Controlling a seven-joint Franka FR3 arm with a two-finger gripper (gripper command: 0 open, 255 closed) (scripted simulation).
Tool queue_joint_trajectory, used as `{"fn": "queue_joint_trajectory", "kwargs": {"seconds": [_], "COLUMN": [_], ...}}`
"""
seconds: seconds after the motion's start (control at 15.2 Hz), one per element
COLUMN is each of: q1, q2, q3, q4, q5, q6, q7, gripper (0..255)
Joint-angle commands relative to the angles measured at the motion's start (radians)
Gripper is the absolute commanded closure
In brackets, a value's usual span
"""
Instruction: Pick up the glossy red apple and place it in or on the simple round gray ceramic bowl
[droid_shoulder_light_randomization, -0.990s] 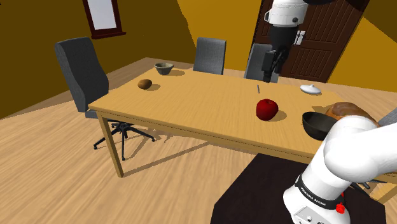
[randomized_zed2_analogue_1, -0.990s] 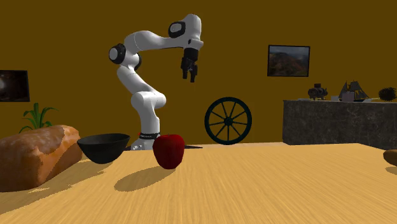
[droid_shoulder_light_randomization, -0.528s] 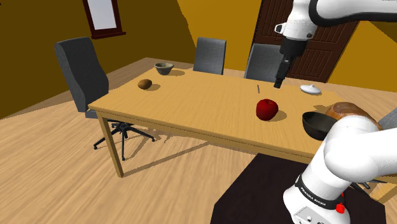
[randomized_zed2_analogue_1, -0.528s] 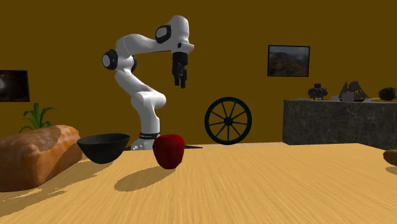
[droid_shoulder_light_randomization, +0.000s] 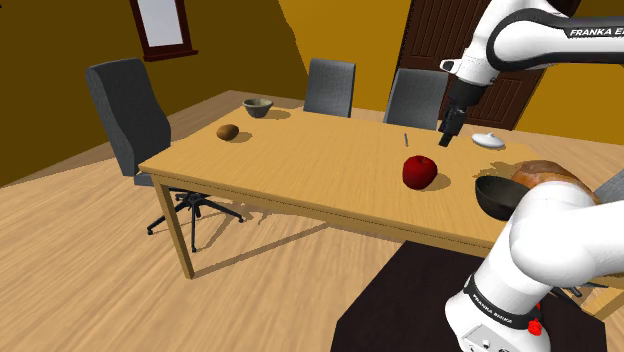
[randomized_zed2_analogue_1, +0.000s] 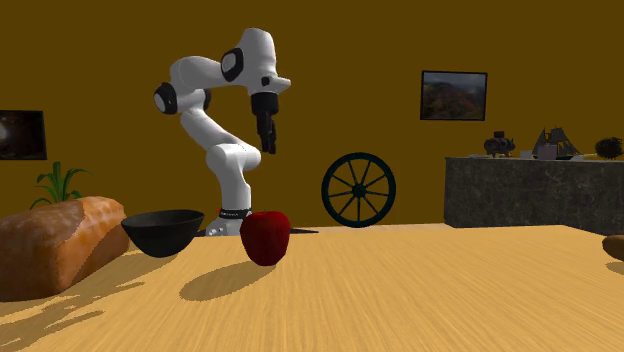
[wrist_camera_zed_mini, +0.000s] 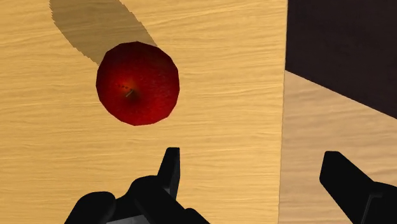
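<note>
The glossy red apple (droid_shoulder_light_randomization: 419, 171) (randomized_zed2_analogue_1: 265, 236) sits on the wooden table (droid_shoulder_light_randomization: 320, 170), near the edge closest to the stand. A small round grey bowl (droid_shoulder_light_randomization: 258, 106) stands at the table's far corner, well off toward the shoulder view's left. My black gripper (droid_shoulder_light_randomization: 447, 138) (randomized_zed2_analogue_1: 269, 148) hangs in the air above and just beside the apple, pointing down. In the wrist view the gripper (wrist_camera_zed_mini: 254, 175) is open with nothing between its fingers, over the table's edge. The apple (wrist_camera_zed_mini: 137, 83) lies ahead of one finger (wrist_camera_zed_mini: 168, 168), apart from it.
A black bowl (droid_shoulder_light_randomization: 497, 195) (randomized_zed2_analogue_1: 162, 231) and a loaf of bread (droid_shoulder_light_randomization: 545, 175) (randomized_zed2_analogue_1: 55, 245) lie close beside the apple. A brown round object (droid_shoulder_light_randomization: 228, 131), a white dish (droid_shoulder_light_randomization: 487, 140) and a thin grey utensil (droid_shoulder_light_randomization: 405, 139) also rest on the table. Grey chairs (droid_shoulder_light_randomization: 130, 110) surround it.
The arm has swung toward the shoulder view's right and lowered, bringing the gripper to a spot above the table's near edge, beside the apple. The apple has not moved.
</note>
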Motion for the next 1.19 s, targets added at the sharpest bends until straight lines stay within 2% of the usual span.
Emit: {"fn": "queue_joint_trajectory", "kwargs": {"seconds": [0.0,0.33,0.53,0.66,1.12], "q1": [0.015,0.098,0.189,0.271,0.320], "q2": [0.025,0.134,0.211,0.263,0.311], "q3": [-0.080,-0.303,-0.451,-0.560,-0.637], "q4": [-0.003,0.048,0.103,0.149,0.101], "q5": [-0.030,-0.073,-0.069,-0.053,-0.065], "q6": [0.058,0.193,0.267,0.311,0.418], "q7": [-0.087,-0.308,-0.445,-0.538,-0.539], "gripper": [0,0,0,0,0]}}
